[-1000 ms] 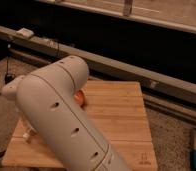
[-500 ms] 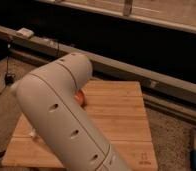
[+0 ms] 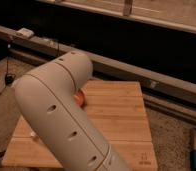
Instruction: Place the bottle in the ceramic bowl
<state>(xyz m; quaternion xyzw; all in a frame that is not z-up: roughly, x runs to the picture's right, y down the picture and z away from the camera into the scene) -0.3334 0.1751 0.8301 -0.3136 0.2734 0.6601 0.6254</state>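
Bulky arm [image 3: 61, 117] across wooden board [image 3: 122, 116], ceramic bowl [image 3: 80, 98] only an orange sliver — gripper hidden behind arm, state untellable.

Sliver of orange-brown ceramic bowl [image 3: 80, 98] on the wooden board [image 3: 121, 117], behind the arm [image 3: 61, 115]; jaws hidden.

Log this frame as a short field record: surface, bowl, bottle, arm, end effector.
surface: wooden tabletop, light planks
ceramic bowl: orange, only a sliver shows at the arm's right edge, on the tabletop
bottle: cannot be made out
robot arm: white, fills the foreground, covers the tabletop's left and centre
end effector: not in view, presumably behind the arm
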